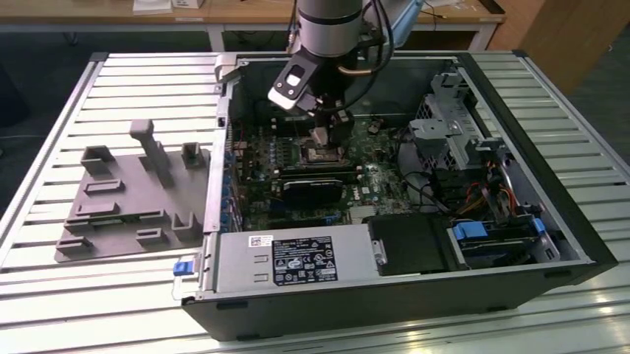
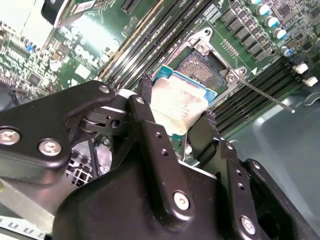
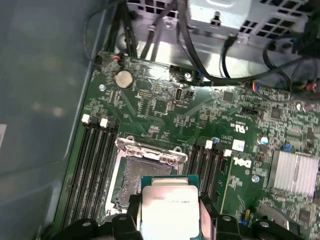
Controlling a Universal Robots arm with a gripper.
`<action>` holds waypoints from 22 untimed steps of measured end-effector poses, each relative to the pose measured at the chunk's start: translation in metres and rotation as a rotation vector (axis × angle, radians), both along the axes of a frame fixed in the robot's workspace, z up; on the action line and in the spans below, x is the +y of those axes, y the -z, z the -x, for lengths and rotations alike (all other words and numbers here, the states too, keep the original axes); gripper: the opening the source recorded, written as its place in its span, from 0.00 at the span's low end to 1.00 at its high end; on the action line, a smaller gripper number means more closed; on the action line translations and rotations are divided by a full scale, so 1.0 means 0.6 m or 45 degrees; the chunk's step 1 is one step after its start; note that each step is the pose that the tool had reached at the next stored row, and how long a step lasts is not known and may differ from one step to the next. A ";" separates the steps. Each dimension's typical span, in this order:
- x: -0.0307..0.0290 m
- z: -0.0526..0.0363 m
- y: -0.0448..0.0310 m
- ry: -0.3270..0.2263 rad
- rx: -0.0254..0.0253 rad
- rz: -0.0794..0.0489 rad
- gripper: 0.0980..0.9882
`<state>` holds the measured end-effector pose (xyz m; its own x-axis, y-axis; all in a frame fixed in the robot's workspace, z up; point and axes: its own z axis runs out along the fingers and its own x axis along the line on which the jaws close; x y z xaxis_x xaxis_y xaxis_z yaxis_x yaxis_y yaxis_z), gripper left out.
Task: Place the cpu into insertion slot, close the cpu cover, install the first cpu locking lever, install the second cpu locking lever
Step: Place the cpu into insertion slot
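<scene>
Upper centre in the exterior view, the gripper (image 1: 322,140) clamps the cpu (image 2: 175,112) by opposite edges near the insertion slot (image 2: 202,67); light, stiff, likely fragile underneath.

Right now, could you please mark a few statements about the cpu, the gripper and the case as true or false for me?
1. The gripper is shut on the cpu. True.
2. The cpu is seated in the insertion slot. False: the gripper holds it, and the slot's centre lies bare.
3. The computer case is open, with its green board exposed. True.
4. The grey moulded tray lies to the exterior view's right of the case. False: it lies to the case's left in that view.
</scene>
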<state>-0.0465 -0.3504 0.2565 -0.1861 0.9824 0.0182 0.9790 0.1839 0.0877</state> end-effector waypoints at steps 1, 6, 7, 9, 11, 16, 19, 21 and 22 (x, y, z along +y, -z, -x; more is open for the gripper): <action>0.0004 0.000 0.001 0.012 0.0000 0.000 0.50; 0.0028 0.001 0.004 0.073 0.0000 0.000 0.50; 0.0038 0.001 0.005 0.081 0.0000 0.000 0.50; 0.0068 0.001 0.007 0.093 -0.0002 0.000 0.50; 0.0112 0.001 0.009 0.103 -0.0002 0.000 0.50; 0.0288 0.001 0.015 0.114 -0.0002 0.000 0.50; 0.0352 0.001 0.021 0.122 -0.0003 0.000 0.50; 0.0369 0.001 0.026 0.128 -0.0002 0.000 0.50; 0.0372 0.001 0.028 0.134 -0.0002 0.000 0.50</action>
